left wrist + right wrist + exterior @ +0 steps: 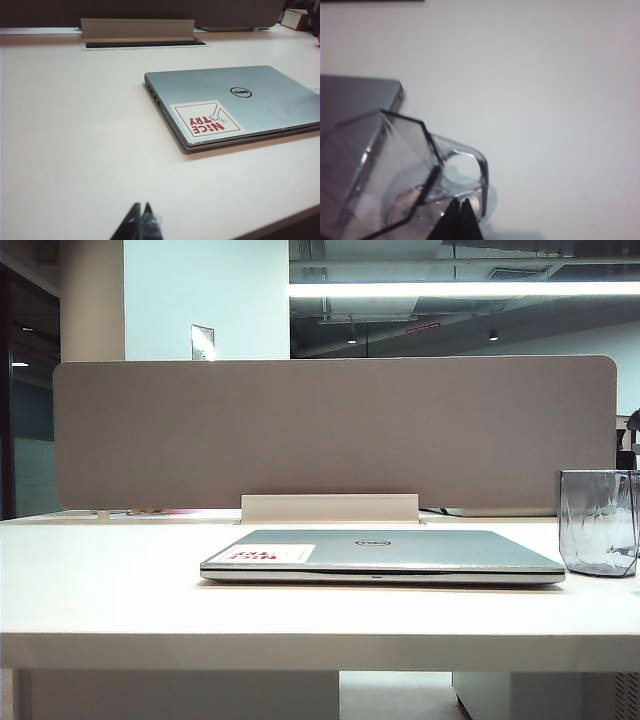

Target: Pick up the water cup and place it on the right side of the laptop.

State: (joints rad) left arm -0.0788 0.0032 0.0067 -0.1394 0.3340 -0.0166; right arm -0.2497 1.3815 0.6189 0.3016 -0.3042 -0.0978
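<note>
The laptop (380, 552) lies closed on the white table (100, 580), its silver lid carrying an oval logo and a white sticker with red print (206, 119). Just right of the laptop (235, 100) stands the water cup (598, 523), upright, smoky and faceted, cut off by the frame edge. In the right wrist view I look down into the cup (385, 170), its clear handle (470, 175) pointing away from the laptop. My right gripper (460, 201) hovers over the handle side, shut, with nothing between its tips. My left gripper (140, 206) is shut above bare table, left of the laptop.
A tall grey partition panel (330, 430) closes off the back of the table. A raised cable-slot flap (330, 508) sits behind the laptop. The table's front edge (320, 650) runs across the near side. A small box (295, 17) stands at the back right.
</note>
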